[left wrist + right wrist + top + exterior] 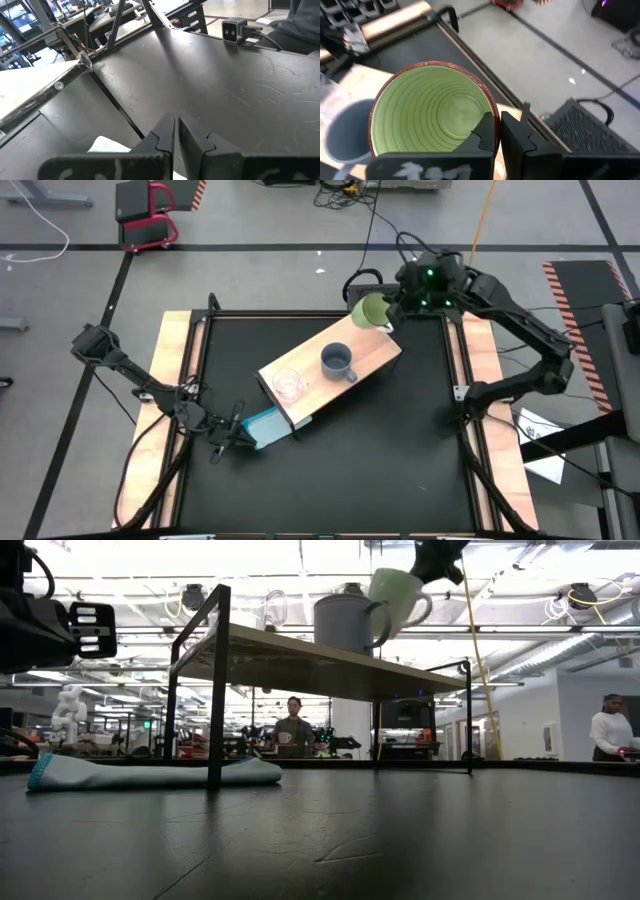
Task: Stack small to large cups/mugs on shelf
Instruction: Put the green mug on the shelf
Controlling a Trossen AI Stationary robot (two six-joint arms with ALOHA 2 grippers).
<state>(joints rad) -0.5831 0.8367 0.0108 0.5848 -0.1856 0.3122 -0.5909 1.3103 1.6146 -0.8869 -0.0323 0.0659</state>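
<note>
Black tabletop (pixel 400 440) carried the shelf (pixel 372 356). Right gripper (pixel 496 131) pinched the green mug (pixel 432 112) rim, upper right; a tilted release risked toppling it. Left gripper (pixel 176 131) rested closed, lower left.

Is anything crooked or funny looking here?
Yes. The green mug hangs tilted in the right gripper, above the shelf end. The shelf itself sits slanted across the table.

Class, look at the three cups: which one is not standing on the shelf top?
The light-green mug. The right gripper pinches its rim and holds it tilted above the shelf end, while the grey-blue mug and clear glass cup stand on the plank.
</note>
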